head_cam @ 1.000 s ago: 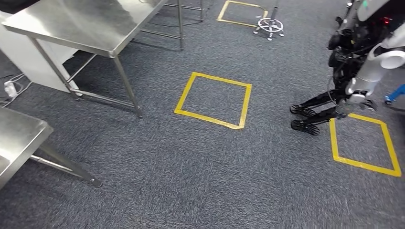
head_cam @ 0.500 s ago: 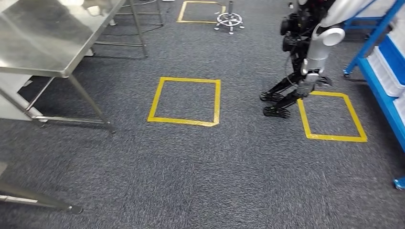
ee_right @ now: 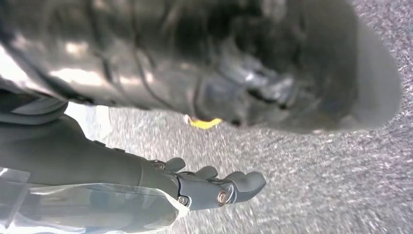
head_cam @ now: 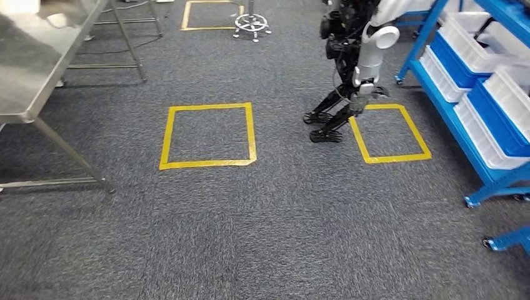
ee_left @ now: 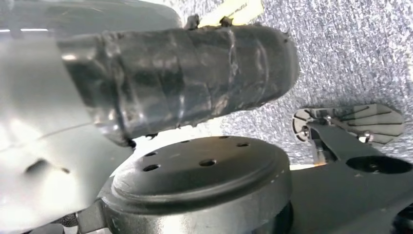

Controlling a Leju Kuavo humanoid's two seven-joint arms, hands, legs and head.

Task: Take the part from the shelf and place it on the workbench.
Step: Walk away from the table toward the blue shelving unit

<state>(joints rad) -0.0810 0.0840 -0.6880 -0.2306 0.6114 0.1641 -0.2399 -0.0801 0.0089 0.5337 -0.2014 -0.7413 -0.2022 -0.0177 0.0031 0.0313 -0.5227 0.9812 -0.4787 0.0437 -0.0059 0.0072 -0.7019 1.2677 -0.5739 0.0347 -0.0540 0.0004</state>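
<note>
Blue steel shelf (head_cam: 445, 100) of white plastic bins (head_cam: 500, 94), grey speckled carpet (head_cam: 269, 212)

Blue shelf (head_cam: 459, 115) stands at right on castors, w/ white bins (head_cam: 481, 134) in its tiers. Steel workbench (head_cam: 37, 62) at far left, well apart.

Blue shelf (head_cam: 459, 119) and steel workbench (head_cam: 37, 69) cut off.

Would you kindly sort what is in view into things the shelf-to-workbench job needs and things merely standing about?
Belongs to the job:
blue shelf with white bins
steel workbench

Just standing about:
yellow tape squares
another robot
stool base
</note>
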